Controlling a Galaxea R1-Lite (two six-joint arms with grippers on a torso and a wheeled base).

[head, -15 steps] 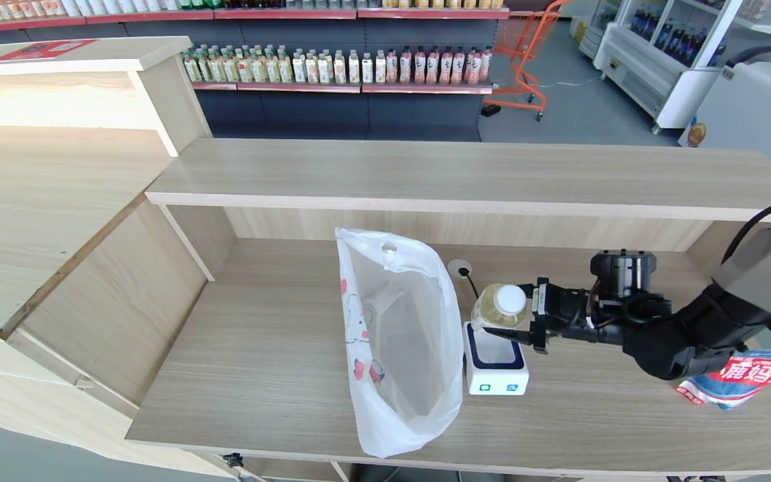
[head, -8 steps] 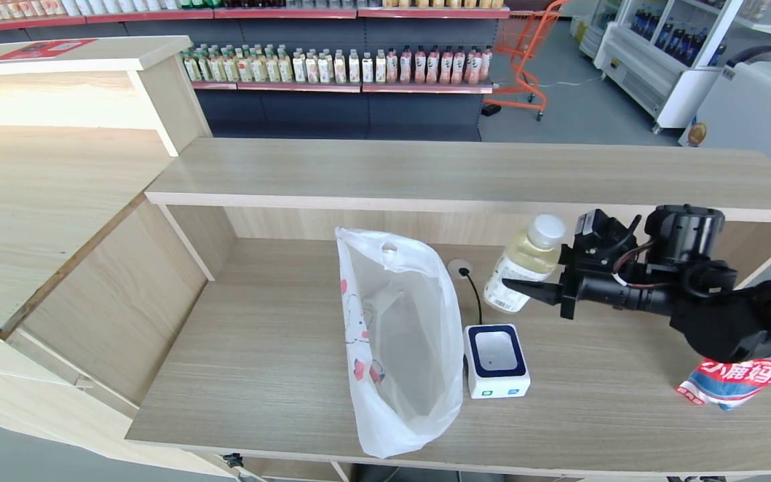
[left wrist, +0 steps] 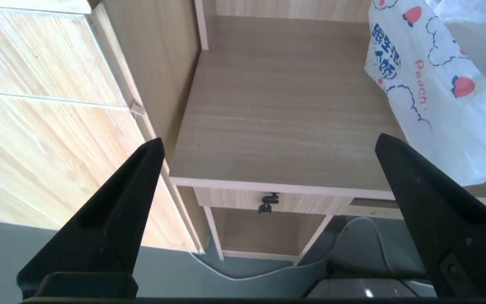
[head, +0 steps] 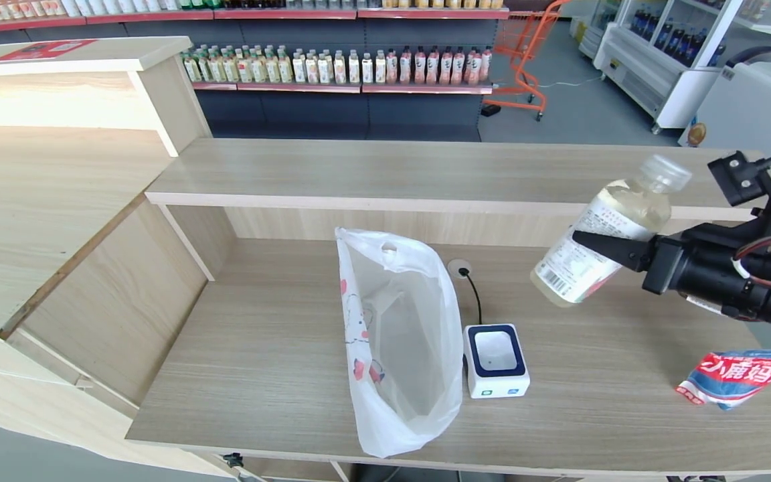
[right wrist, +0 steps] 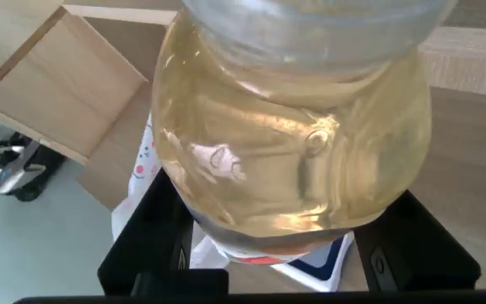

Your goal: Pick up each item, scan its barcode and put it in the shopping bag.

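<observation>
Your right gripper (head: pixel 591 242) is clamped across the middle of the bottle (head: pixel 620 217). The bottle hangs well to the right of the shopping bag (head: pixel 399 335) and above its mouth, tilted with its cap up and away from the bag and its barcoded base toward it. The bag's mouth lies leftward and lower, beyond the scanner (head: pixel 496 361) just beside the bag, while your left gripper (left wrist: pixel 268 142) waits with jaws apart off the bag's left side.
</observation>
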